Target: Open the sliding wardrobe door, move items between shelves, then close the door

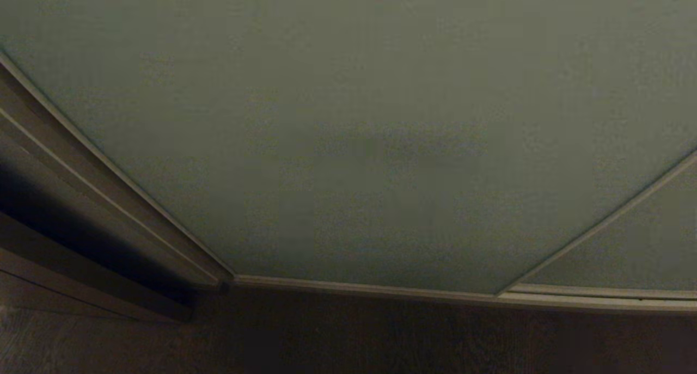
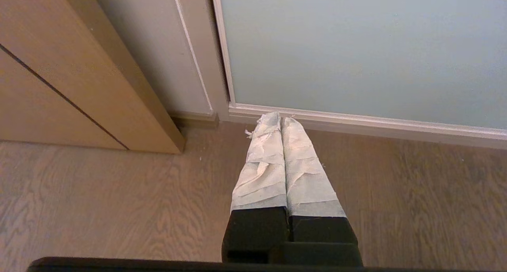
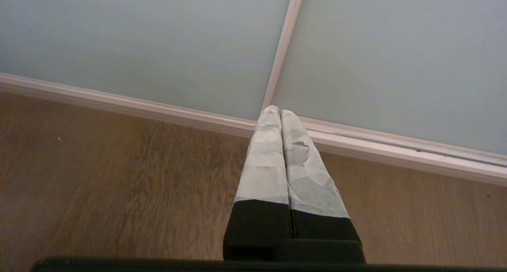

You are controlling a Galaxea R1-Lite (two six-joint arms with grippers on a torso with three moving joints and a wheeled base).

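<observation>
Head view gives us the closed sliding wardrobe door [image 1: 348,118]; the wrist views give us our left gripper [image 2: 280,119] fingers pressed together, our right gripper [image 3: 280,113] likewise, both above wooden floor [image 3: 99,177].

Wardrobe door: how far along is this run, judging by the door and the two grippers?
The sliding wardrobe door is shut, with no shelves or toys visible. Left gripper and right gripper are closed, empty and pointing forward and somewhat down, toward the door. Nothing is in hand; start or end cannot be told.
</observation>
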